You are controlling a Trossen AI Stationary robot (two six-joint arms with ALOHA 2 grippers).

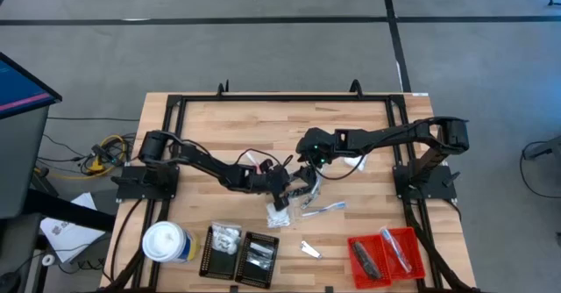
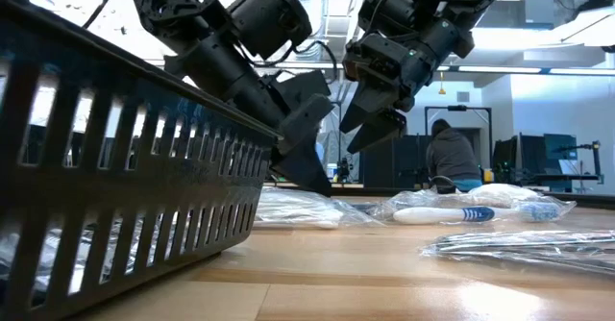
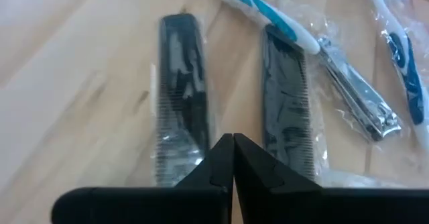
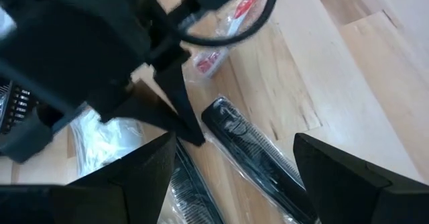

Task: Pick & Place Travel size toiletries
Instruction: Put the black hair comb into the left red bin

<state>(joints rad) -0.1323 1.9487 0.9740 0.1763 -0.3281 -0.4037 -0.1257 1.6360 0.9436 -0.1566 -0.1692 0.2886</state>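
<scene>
Travel size toiletries (image 1: 302,203) heaped loose in the middle of the high view, right under where both arms meet. Makes sense, since nothing in that pile is sorted yet. Black trays (image 1: 241,253) at lower centre-left and red trays (image 1: 384,256) at lower right, with a few bits already in each, so probably sorting by type. One silvery sachet (image 1: 309,250) stranded on the bare counter (image 1: 210,126) between the two tray pairs. White-topped canister (image 1: 166,240) parked at lower left, out of the way.

Left hand (image 3: 232,150) pressed together, pinching nothing, hanging just over the gap between two wrapped black combs (image 3: 181,96). Blue toothbrush (image 3: 268,9) and nail clipper (image 3: 355,103) lying just past them. Guessing a closed tip like that is for nudging the slippery wrappers apart, not for grabbing.

Right hand (image 4: 231,177) spread wide, hovering above a comb with the fingers either side of it. Looks lined up to straddle the narrow width. Crowded though: both hands nearly touching, so easy to bump.
</scene>
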